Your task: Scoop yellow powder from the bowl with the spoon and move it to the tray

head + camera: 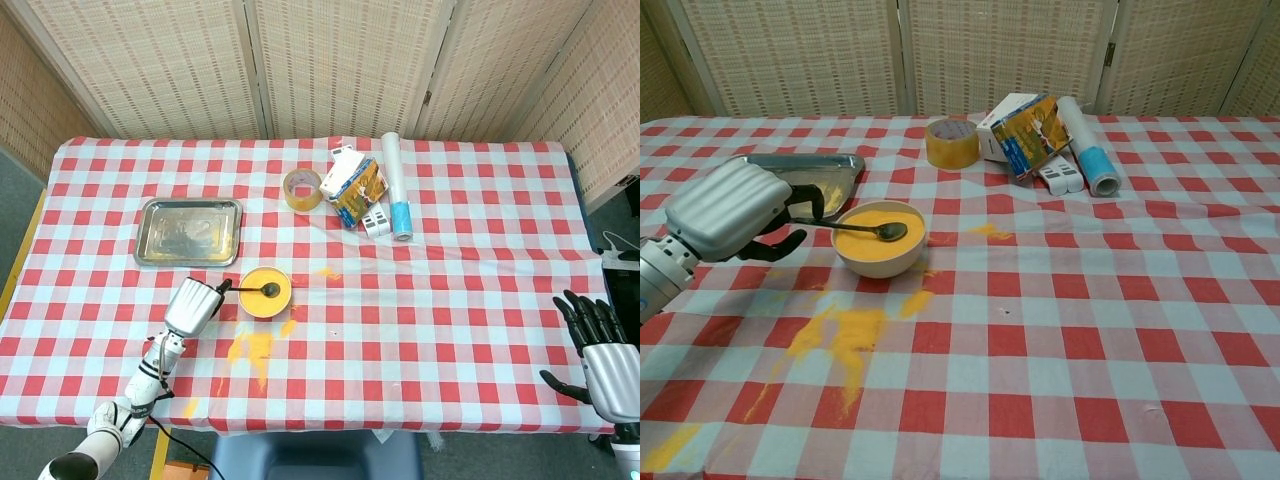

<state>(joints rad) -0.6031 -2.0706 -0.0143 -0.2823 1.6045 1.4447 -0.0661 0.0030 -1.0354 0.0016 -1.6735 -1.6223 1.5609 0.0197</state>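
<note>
A white bowl [265, 292] [879, 240] of yellow powder stands near the table's front left. A dark metal spoon [862, 228] [254, 290] lies with its scoop on the powder and its handle pointing left. My left hand [193, 305] [732, 210] grips that handle just left of the bowl. The steel tray [188, 231] [826, 165] lies behind the hand and the bowl. My right hand [598, 352] hovers at the table's front right corner with fingers spread, holding nothing; the chest view does not show it.
Spilled yellow powder [253, 350] [845, 335] streaks the cloth in front of the bowl, and a small patch [985, 231] lies to its right. A tape roll [302, 189], a tilted carton [354, 190] and a white roll [396, 185] stand at the back centre.
</note>
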